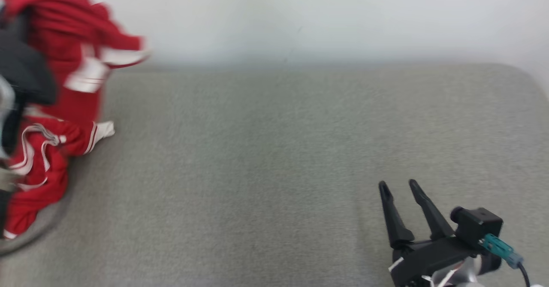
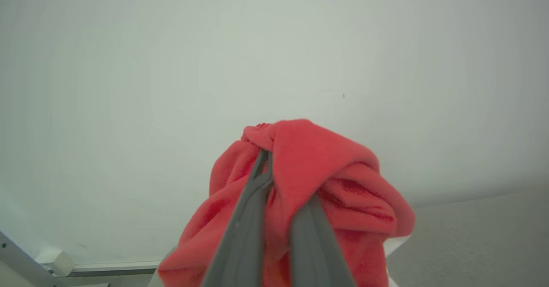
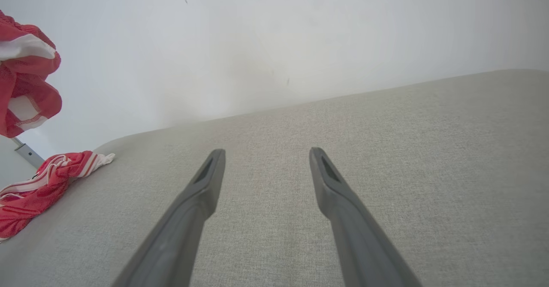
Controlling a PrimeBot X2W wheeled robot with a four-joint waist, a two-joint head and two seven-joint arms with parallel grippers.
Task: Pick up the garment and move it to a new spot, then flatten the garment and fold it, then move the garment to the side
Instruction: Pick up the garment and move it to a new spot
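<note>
A pale wall [image 1: 300, 16] stood behind a big grey table [image 1: 274, 149]. The red garment [image 1: 64, 34] was far over at the table's left edge. It hung up in the air, and another red garment lay in a bunch on the table.

This looked like the first step, the picking up. The next move would likely be to carry the garment toward the middle of the table. Then it could be let down gently and spread flat. The low part might drag, so it would need to stay high enough.

The garment was soft and floppy, bright red with white stripes and white edges. It was all crumpled, and blurry in the head view.

The left gripper [image 2: 266, 179] was pinched tight on a fold of the garment, with red cloth draped over its fingers. The right gripper [image 1: 399, 186] was spread wide and held nothing, low over the table's near right side.
</note>
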